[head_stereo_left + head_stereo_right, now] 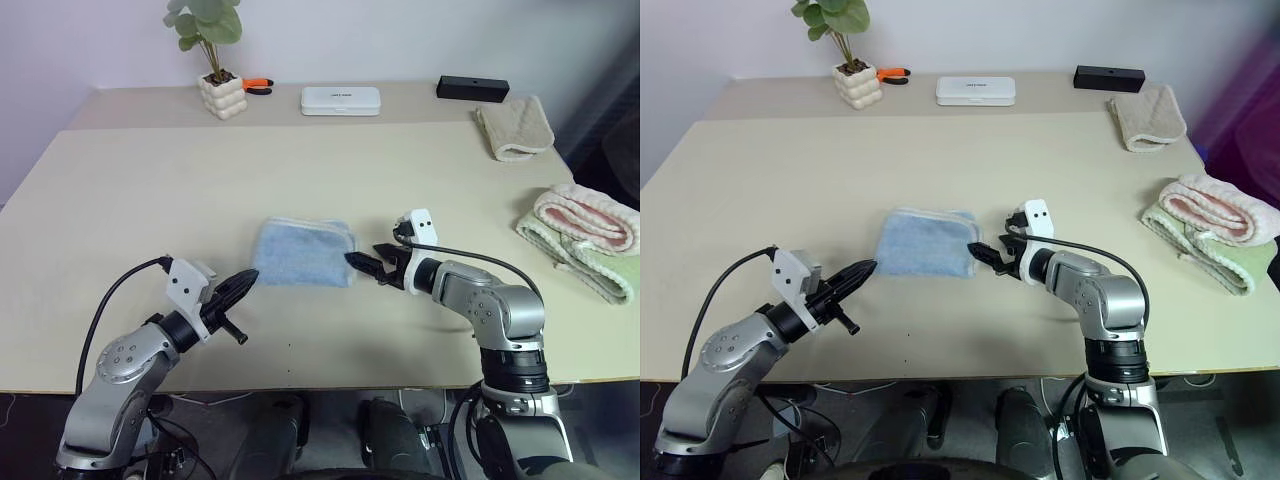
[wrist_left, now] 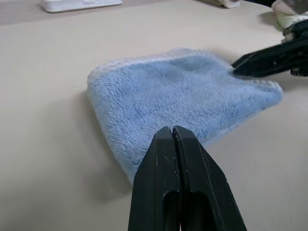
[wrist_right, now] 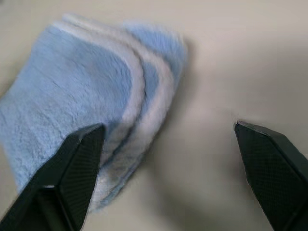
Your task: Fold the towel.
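Observation:
The light blue towel [image 1: 300, 252] lies folded into a small thick packet in the middle of the table, its pale stitched edges stacked along the right side [image 3: 144, 96]. My left gripper [image 1: 245, 282] is shut and empty, its tip just off the towel's near left corner [image 2: 172, 132]. At the towel's right edge my right gripper [image 1: 362, 263] stands open [image 3: 168, 127]. One of its fingers [image 3: 82, 154] is over the layered edge and the other is above bare table, with nothing held between them.
A beige folded towel [image 1: 515, 127] lies at the back right, and pink and pale green folded towels [image 1: 590, 235] at the right edge. Along the back stand a potted plant [image 1: 212, 60], an orange-handled tool [image 1: 257, 85], a white case [image 1: 341, 100] and a black box [image 1: 472, 88].

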Motion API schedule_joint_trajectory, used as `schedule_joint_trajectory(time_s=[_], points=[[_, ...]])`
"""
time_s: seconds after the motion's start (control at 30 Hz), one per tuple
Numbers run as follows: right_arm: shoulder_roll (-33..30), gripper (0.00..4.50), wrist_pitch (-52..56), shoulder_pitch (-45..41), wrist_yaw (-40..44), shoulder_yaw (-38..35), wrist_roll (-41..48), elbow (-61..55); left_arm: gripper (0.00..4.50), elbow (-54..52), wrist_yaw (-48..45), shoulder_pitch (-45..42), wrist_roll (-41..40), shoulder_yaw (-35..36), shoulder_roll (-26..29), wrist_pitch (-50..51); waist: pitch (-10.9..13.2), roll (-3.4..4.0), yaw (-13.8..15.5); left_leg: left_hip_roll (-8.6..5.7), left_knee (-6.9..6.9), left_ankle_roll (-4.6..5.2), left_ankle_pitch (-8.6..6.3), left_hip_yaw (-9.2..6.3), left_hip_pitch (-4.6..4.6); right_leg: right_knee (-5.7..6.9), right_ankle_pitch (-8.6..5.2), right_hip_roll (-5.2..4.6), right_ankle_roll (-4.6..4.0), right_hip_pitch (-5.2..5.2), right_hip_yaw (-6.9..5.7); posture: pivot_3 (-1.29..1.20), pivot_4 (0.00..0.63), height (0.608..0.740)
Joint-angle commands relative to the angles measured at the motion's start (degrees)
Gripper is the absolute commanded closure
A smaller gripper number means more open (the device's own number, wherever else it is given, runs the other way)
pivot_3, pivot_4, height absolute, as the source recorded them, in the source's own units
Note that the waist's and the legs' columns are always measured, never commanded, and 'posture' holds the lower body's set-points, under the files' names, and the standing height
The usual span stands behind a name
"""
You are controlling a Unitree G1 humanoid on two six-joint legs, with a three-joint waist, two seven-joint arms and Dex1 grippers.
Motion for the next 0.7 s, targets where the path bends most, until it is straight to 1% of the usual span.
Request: schedule_joint_trajectory(time_s=[0.03,0.13,0.2,0.23,0.27,0.33,0.47,0.53,0.57,0.63,0.7], points=[[3.89,0.10,2.78,-2.49,-2.15,-1.53,3.22,2.05,4.50,-1.38,0.23,-1.04,0.43,-0.30,-0.76,-0.97,0.00,0.00,-0.03,0.00,0.00,0.00,0.00,0.00,0.00,0.00,0.00,0.01,0.00,0.00,-0.01,0.00,0.150,0.740],[6.05,0.10,3.71,-3.83,-3.10,-1.73,4.09,3.70,4.50,-1.59,0.32,-1.13,1.22,-1.37,-1.20,-0.83,-0.01,0.01,-0.04,0.01,0.00,0.00,0.00,0.00,0.01,0.01,0.01,0.02,0.02,-0.01,-0.01,0.00,0.150,0.740],[7.25,0.63,4.18,-4.13,-3.24,-1.08,4.86,3.82,4.50,-1.90,0.37,-0.96,1.50,-1.81,-1.42,-0.69,-0.01,0.01,-0.05,0.01,0.00,0.00,0.00,0.00,0.01,0.00,0.01,0.02,0.02,-0.01,-0.01,0.00,0.150,0.740],[7.78,0.98,4.32,-4.16,-3.41,-0.77,5.12,3.72,4.50,-2.01,0.37,-0.84,1.59,-1.93,-1.50,-0.66,-0.01,0.01,-0.07,0.00,-0.01,0.00,0.00,0.00,0.01,0.00,0.02,0.02,0.03,-0.01,-0.01,0.00,0.150,0.740],[8.09,1.45,4.36,-4.23,-3.54,-0.62,5.28,3.72,4.50,-2.01,0.39,-0.85,1.67,-2.03,-1.56,-0.62,-0.01,0.01,-0.10,0.00,-0.02,0.00,0.01,0.00,0.01,0.00,0.02,0.02,0.04,-0.01,-0.01,0.00,0.150,0.740],[8.59,2.48,4.35,-4.30,-3.78,-0.60,5.69,3.49,4.50,-1.96,0.38,-0.83,1.80,-2.17,-1.60,-0.56,0.01,0.04,-0.10,0.00,-0.03,0.00,0.01,0.00,0.01,0.01,0.02,0.02,0.04,-0.07,-0.01,0.00,0.150,0.740],[9.04,4.48,4.80,-4.68,-5.00,-2.80,7.43,2.89,4.50,-1.92,0.33,-0.84,1.96,-2.35,-1.50,-0.33,0.01,0.05,-0.06,0.00,-0.03,0.00,0.00,0.00,0.01,0.00,0.02,0.02,0.04,-0.18,-0.02,0.00,0.150,0.740],[9.07,4.48,4.27,-5.34,-5.90,-4.81,8.55,2.44,4.50,-1.91,0.24,-0.89,2.02,-2.47,-1.49,-0.23,0.01,0.05,-0.01,0.00,-0.03,0.00,0.00,0.00,0.01,0.00,0.03,0.02,0.04,-0.19,-0.02,0.00,0.150,0.740],[8.68,4.48,2.16,-6.33,-6.54,-6.57,8.71,2.31,4.50,-1.79,0.19,-1.00,2.11,-2.59,-1.53,-0.24,0.02,0.06,0.00,0.00,-0.03,0.00,0.00,0.00,0.01,0.00,0.03,0.02,0.04,-0.19,-0.02,0.00,0.150,0.740],[7.44,4.48,-2.40,-8.96,-8.61,-10.91,8.66,3.42,4.50,-1.43,0.19,-1.46,2.29,-2.89,-1.73,-0.21,0.05,0.11,0.02,-0.01,-0.03,0.00,0.00,0.00,0.01,0.00,0.04,0.02,0.06,-0.20,-0.02,0.00,0.150,0.740],[5.80,4.48,-7.33,-12.31,-13.34,-16.89,7.93,7.49,4.50,-0.89,-0.01,-2.28,2.36,-3.45,-2.02,-0.19,0.07,0.13,0.04,-0.01,-0.02,0.00,0.00,0.01,0.01,0.00,0.08,0.01,0.13,-0.19,-0.04,0.00,0.150,0.740]])
